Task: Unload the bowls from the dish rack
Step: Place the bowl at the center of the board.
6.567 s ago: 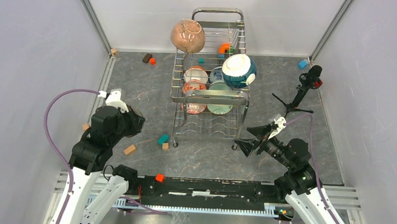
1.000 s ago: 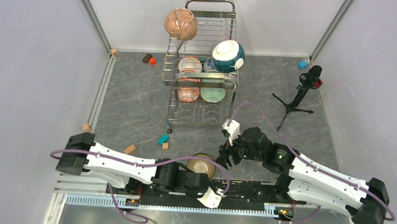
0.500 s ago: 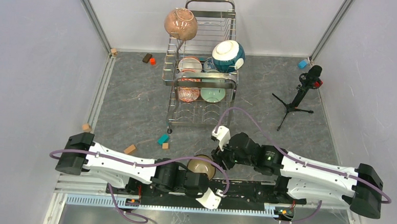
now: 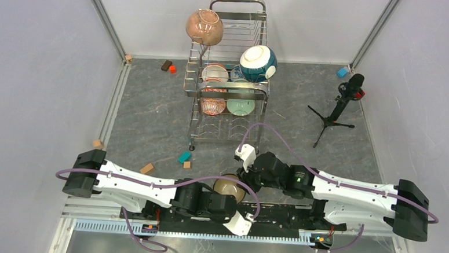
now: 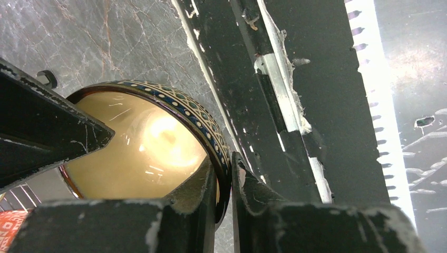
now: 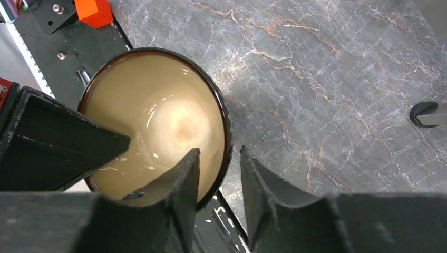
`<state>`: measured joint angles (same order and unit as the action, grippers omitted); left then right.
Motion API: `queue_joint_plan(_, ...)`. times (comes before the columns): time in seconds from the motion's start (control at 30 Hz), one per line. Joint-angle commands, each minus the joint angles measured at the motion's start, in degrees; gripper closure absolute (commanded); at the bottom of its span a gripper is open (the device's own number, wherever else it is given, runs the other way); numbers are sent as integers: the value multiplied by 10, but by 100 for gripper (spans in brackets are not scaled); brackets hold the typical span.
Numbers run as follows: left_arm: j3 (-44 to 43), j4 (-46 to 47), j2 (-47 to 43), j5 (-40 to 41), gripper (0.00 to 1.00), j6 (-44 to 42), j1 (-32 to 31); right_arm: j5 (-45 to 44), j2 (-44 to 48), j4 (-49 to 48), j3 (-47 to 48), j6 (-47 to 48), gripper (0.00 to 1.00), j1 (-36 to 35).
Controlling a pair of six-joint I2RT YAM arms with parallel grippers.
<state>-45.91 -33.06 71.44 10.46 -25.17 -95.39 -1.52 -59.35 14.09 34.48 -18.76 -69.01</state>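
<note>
While your left claw pinches the rim of the dark patterned ceramic bowl at the grey marble worktop near edge, your right claw straddles the rim half-open, gripping nothing. Handover step: clamp right, then release left.

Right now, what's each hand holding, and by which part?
Left hand pinches the dark patterned bowl by its rim. Right hand straddles the rim elsewhere, not yet clamped.

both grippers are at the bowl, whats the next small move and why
Probably close the right gripper fully on the rim of the bowl: it straddles the rim with a gap showing, while the left gripper pinches the other side. The left should let go only after that.
</note>
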Motion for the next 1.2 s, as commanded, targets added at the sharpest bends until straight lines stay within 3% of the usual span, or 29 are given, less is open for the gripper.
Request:
queue_joint_plan(0.0, -40, 41, 8, 37, 98, 2, -4, -8, -7, -18, 0, -11, 65, -7)
queue_joint_plan(0.27, -32, 57, 10, 68, 96, 35, -3, -25, -4, -5, 1, -13, 98, -8)
queue_joint_plan(0.57, -6, 78, -53, 106, 43, 102, -3, -69, 38, 5, -16, -30, 100, -7)
queue_joint_plan(0.6, -2, 81, -61, 109, 34, 107, -4, -73, 42, 5, -18, -32, 100, -7)
queue_joint_plan(0.67, 4, 80, -80, 113, 1, 116, -3, -85, 50, 9, -22, -36, 100, -7)
queue_joint_plan(0.9, -12, 43, -131, 185, 0, 227, -4, -174, 104, 25, -62, -58, 100, -7)
queue_joint_plan(1.17, -2, 52, -145, 305, 0, 512, 11, -255, 167, 5, -116, -95, 100, -6)
